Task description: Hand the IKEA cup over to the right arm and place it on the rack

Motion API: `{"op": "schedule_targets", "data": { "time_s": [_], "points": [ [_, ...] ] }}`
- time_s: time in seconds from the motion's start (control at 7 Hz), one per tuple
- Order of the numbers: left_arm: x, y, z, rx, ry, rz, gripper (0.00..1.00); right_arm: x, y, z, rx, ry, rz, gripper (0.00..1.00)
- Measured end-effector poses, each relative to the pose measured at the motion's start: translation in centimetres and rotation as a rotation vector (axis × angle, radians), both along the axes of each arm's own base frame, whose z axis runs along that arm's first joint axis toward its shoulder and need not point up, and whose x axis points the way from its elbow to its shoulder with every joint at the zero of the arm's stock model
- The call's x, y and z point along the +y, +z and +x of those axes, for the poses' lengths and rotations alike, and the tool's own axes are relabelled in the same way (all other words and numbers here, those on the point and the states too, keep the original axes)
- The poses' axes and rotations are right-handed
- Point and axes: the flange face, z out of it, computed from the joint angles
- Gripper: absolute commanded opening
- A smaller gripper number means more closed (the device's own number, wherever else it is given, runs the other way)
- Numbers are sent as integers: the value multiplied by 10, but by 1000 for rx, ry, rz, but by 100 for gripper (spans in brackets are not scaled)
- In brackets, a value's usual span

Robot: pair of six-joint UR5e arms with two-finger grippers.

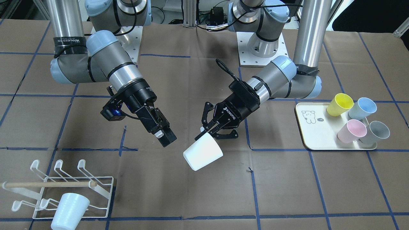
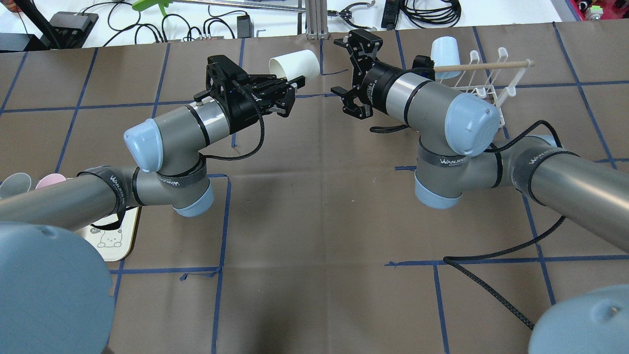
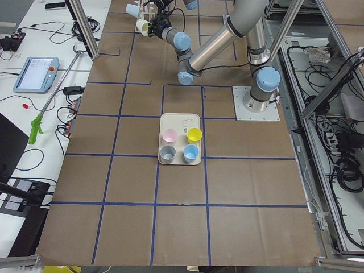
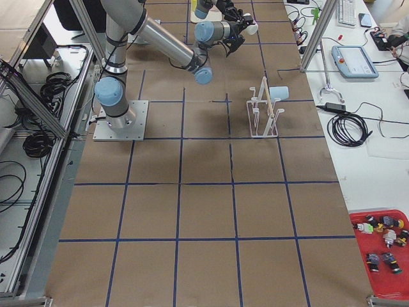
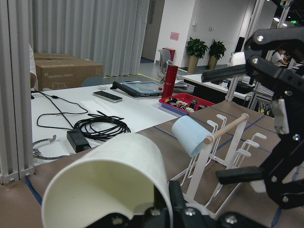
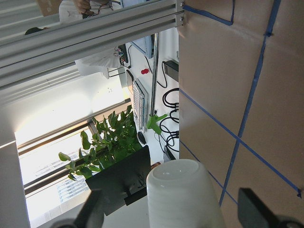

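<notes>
One white cup [image 1: 203, 152] hangs pinched in the left tool [image 1: 207, 129].

Front cam faces overhead cam; both steep, share rack [image 1: 48, 184].

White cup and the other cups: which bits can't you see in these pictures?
White cup, overhead view: the left gripper covers where it's pinched.
Pink cup and grey cup, overhead view: mostly behind the left arm; the edge cuts the grey one.
Right gripper, right wrist view: fingers blurred, cut off at the bottom edge.
</notes>
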Motion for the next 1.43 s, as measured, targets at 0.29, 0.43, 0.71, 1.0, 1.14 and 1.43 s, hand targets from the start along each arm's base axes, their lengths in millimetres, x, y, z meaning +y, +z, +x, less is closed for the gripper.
{"op": "schedule_targets", "data": {
  "time_s": [0.29,0.43,0.71,1.0,1.14,1.43],
  "points": [
    [2,2,-6,2,-8,13,2,-6,-8,8,15,20,-3,99],
    [3,3,-8,2,-10,16,2,-10,-9,12,16,27,-6,99],
    [4,5,-8,2,-11,20,3,-18,-14,17,16,34,-5,99],
    [4,5,-8,2,-10,22,3,-21,-15,25,16,47,-4,99],
    [4,5,-8,2,-10,22,3,-21,-16,29,17,54,0,99],
    [4,5,-8,2,-10,22,4,-24,-18,36,18,65,3,99]
  ]
}}
